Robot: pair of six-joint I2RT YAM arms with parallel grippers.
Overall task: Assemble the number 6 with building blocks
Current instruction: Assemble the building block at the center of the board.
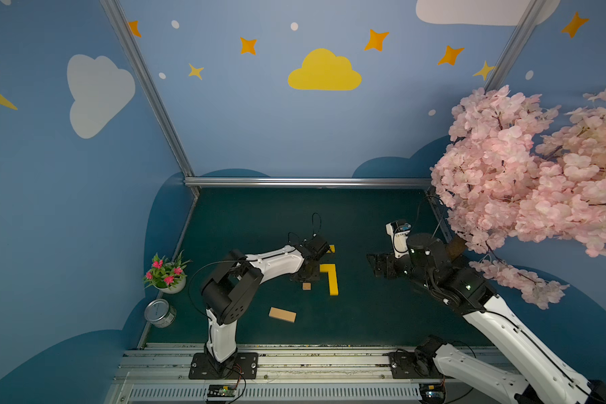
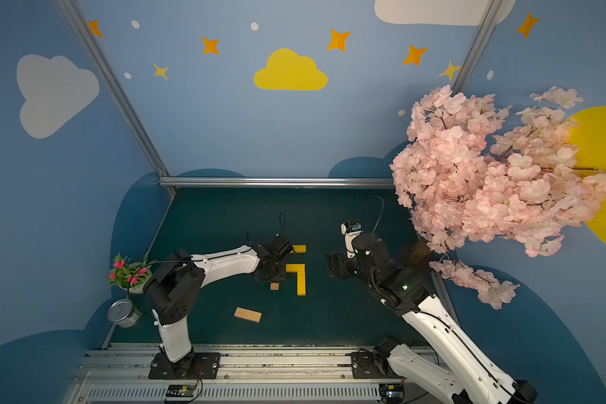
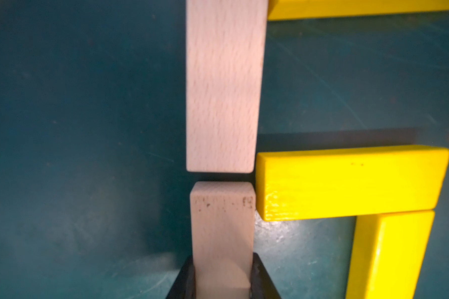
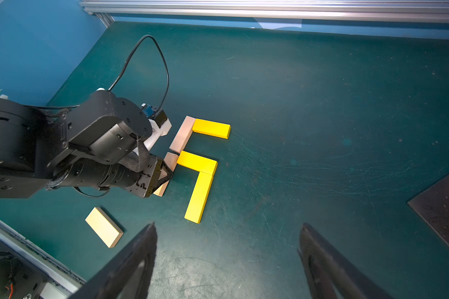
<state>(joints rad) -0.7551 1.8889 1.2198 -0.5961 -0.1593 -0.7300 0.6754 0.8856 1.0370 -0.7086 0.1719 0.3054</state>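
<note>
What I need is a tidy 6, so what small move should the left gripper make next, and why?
Probably nudge the held tan bar lengthwise to meet the upper tan bar: the left wrist view shows a thin gap between their ends. The left gripper is shut on it, beside the middle yellow bar.

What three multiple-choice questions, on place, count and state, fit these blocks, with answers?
1. Loose light tan wooden bar lies: A) alone near the front rail B) atop a yellow bar C) in the right fingers.
2. Bright yellow rectangular bars on the green mat: A) two B) three C) five.
3. Fingers of the left gripper: A) open B) shut on a second tan bar C) hidden.
Key: A, it lies apart by the rail; B, right wrist view shows three; B, left wrist view shows them clamping it.
</note>
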